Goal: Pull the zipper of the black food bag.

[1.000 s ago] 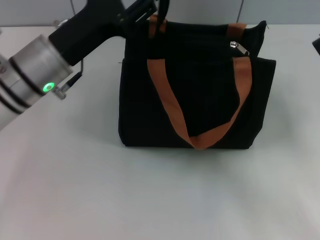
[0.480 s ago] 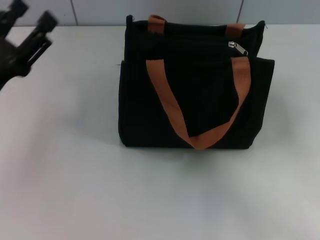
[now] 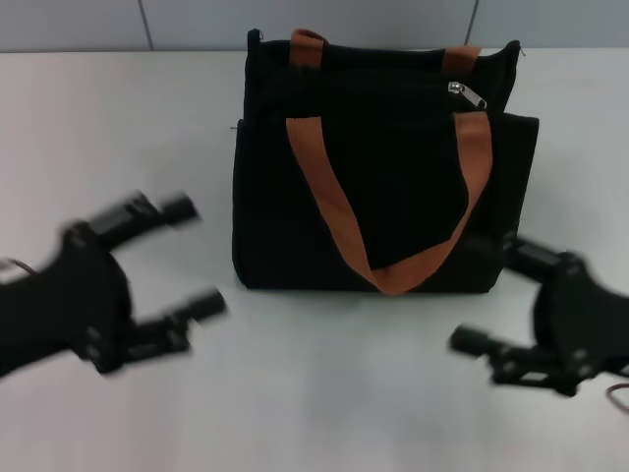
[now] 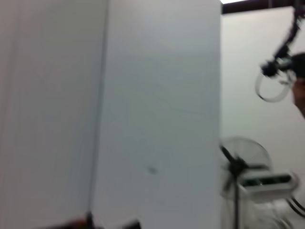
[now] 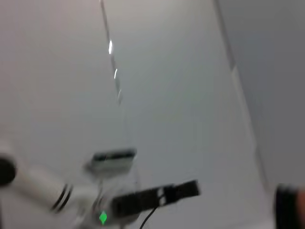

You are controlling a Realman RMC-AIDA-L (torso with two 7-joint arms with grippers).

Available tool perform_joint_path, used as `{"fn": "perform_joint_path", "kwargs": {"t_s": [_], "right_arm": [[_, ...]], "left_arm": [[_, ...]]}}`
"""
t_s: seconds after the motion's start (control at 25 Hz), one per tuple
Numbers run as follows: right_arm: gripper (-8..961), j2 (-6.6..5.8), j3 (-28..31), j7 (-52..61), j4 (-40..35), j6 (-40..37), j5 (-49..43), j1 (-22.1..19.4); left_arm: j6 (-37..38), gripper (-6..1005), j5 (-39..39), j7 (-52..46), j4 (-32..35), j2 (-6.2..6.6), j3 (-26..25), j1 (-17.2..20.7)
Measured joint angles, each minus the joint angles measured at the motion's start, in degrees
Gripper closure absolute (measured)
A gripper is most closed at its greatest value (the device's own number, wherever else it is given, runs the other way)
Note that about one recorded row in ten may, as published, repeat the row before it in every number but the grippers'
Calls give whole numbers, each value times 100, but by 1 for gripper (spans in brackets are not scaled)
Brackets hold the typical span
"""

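The black food bag [image 3: 393,167] stands upright at the table's far middle, with an orange-brown strap [image 3: 334,206] hanging down its front. The zipper's silver pull tab [image 3: 468,94] lies at the right end of the bag's top edge. My left gripper [image 3: 197,258] is open and empty, in front of and to the left of the bag, apart from it. My right gripper [image 3: 486,293] is open and empty, in front of the bag's right corner, with its far finger close to the bag. The right wrist view shows a bit of the bag at its lower right edge.
The white table [image 3: 324,393] spreads in front of the bag between the two grippers. A pale wall [image 3: 79,25] runs behind the table. The left wrist view shows a wall and a standing fan [image 4: 238,164]. The right wrist view shows a wall.
My left arm left the bag's top left corner, swung out to the far left, then came down to the front left. My right gripper came into view at front right. The bag has not moved.
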Motion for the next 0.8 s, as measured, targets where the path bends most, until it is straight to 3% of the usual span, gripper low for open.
{"fn": "perform_joint_path", "kwargs": {"t_s": [0.04, 0.24, 0.44, 0.8], "right_arm": [[114, 11, -474, 6, 18, 359, -1, 87], [114, 33, -1069, 5, 172, 970, -1, 219], [114, 36, -1110, 0, 233, 1087, 14, 227], [113, 37, -1077, -21, 309, 1184, 35, 237]], "left_arm": [[-79, 159, 606, -25, 7, -65, -2, -113], [-312, 159, 1264, -121, 19, -155, -2, -254], [-939, 159, 1838, -599, 32, -240, 9, -393], [-1060, 159, 2393, -765, 44, -312, -7, -561]]}}
